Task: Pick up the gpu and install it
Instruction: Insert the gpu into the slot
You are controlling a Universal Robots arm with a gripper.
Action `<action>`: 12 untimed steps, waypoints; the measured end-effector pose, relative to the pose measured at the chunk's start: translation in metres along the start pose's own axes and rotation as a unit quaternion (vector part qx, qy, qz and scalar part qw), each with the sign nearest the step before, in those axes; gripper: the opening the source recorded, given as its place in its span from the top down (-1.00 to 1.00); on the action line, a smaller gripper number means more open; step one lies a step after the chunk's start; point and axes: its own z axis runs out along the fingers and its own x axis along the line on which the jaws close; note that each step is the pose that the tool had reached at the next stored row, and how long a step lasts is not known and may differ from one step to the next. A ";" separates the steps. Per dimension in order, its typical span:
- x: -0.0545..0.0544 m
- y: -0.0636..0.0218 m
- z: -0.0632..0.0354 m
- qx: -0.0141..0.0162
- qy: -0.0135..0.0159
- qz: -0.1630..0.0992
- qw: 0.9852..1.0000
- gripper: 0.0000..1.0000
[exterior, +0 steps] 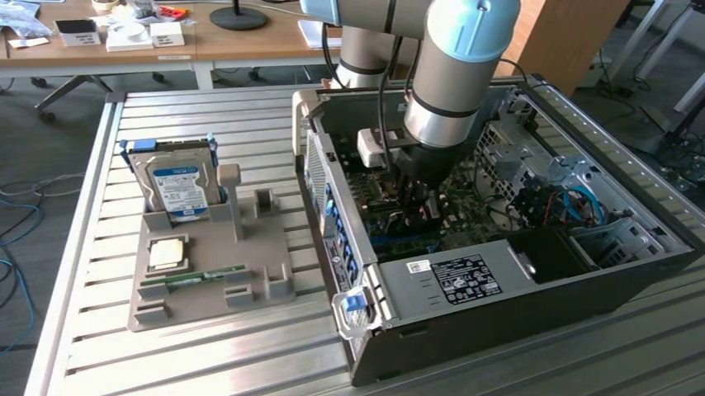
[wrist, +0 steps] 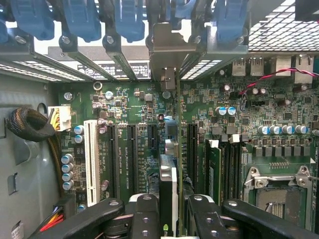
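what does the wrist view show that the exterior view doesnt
Wrist view alone: the gripper closed on the edge-on gpu above the motherboard's slots, the white slot, the blue clips along the back.

Exterior view alone: the grey tray with the hard drive and RAM stick on the slatted table.

Both: the motherboard inside the open case.

A slatted metal table [exterior: 88,330] carries a grey parts holder [exterior: 210,285] and, beside it, an open computer case [exterior: 573,289]
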 end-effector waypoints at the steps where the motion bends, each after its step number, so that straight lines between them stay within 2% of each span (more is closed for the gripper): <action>1: 0.000 0.0000 0.0001 0.000 0.000 0.001 1.000 0.46; 12: 0.000 0.0003 0.0020 0.000 0.000 0.002 1.000 0.46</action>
